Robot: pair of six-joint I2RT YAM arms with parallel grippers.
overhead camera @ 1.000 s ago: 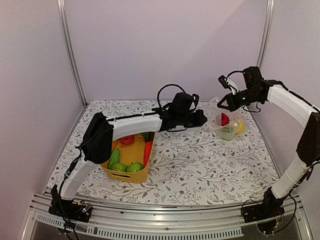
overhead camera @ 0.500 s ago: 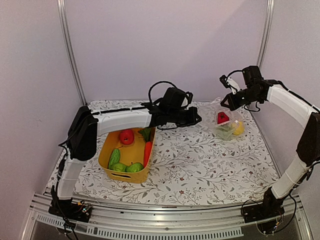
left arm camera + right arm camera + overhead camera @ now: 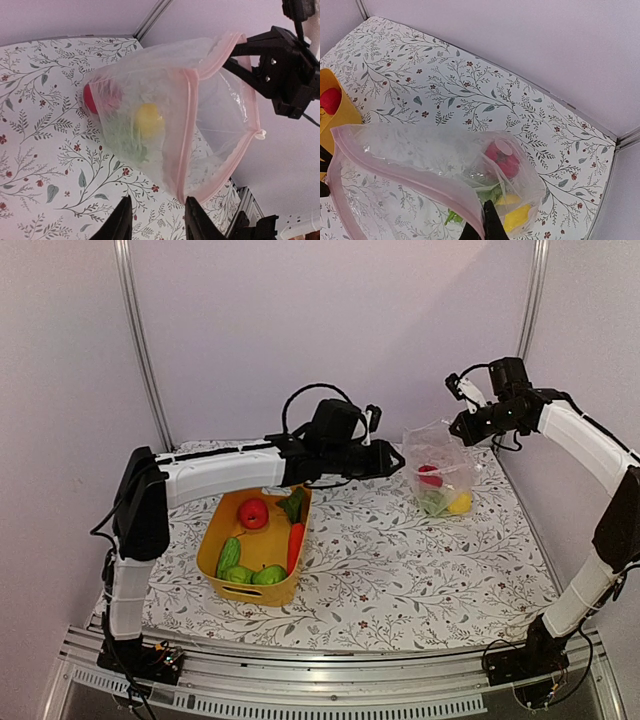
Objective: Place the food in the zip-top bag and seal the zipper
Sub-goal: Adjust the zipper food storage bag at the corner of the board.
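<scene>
Three food pieces (image 3: 430, 476), red, yellow and green, lay low in the clear bag (image 3: 440, 455), which hung right of the yellow basket (image 3: 250, 592), well apart from it. Noted the right gripper (image 3: 460, 426) clenched on the pink zipper strip (image 3: 395, 170) at the bag's gaping mouth. Between basket and bag hovered the left gripper (image 3: 159, 204), fingers parted, grasping nothing. Inside the basket sat an apple (image 3: 252, 512), a carrot (image 3: 295, 545) and green pieces (image 3: 268, 575).

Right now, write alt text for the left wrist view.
A clear bag, its pink zipper open, is held up by the rim in the right fingers, over a floral table. Red, yellow and green food sits inside. The left fingers stand apart and empty at the bottom edge.
</scene>
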